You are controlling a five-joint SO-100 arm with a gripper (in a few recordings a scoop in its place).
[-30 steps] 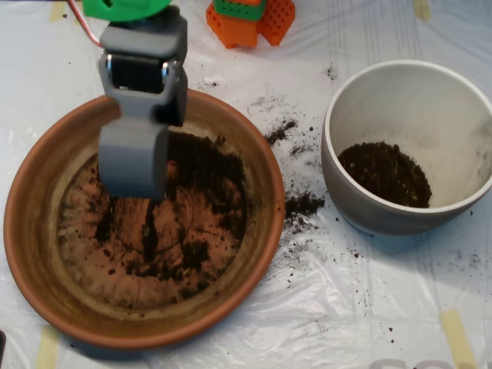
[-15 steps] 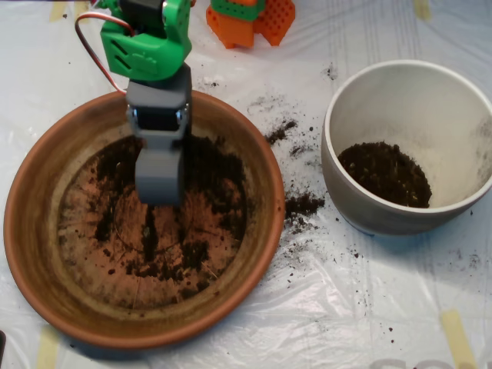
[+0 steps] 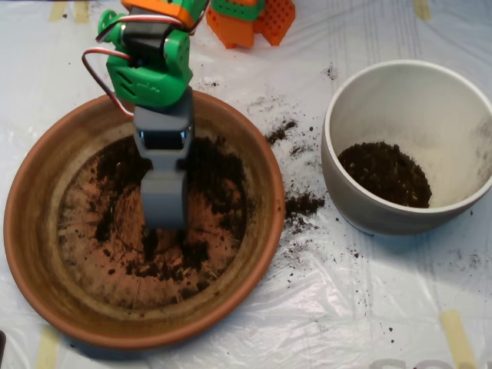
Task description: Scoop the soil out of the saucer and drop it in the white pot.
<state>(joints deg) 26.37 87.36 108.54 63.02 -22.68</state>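
Since the earlier frames your scoop [image 3: 164,219] had travelled from the left part of the saucer [image 3: 46,254] toward its middle and reached further down the picture, so its tip sat over the centre of the flat bottom, where half a second before it stopped short of that spot. The green servo housing [image 3: 146,65] had come further into view above the saucer's upper rim, with the red and white wire [image 3: 96,73] looping out on its left. Nothing else had shifted.

You were looking at the scoop from above as one narrow grey body, and I could not tell whether its jaws were parted or closed, nor whether they held anything.

The soil [image 3: 215,173] in the saucer lay mostly along the upper and right side of the bottom, with thinner smears and crumbs on the left and a few clumps just below the scoop's tip. A second heap of soil [image 3: 384,173] sat inside the white pot [image 3: 361,84], which stood to the right of the saucer, close by but apart. Between the two, spilled crumbs [image 3: 304,204] were scattered on the plastic sheet [image 3: 323,307] covering the desk. An orange block [image 3: 250,19] stood at the top edge.
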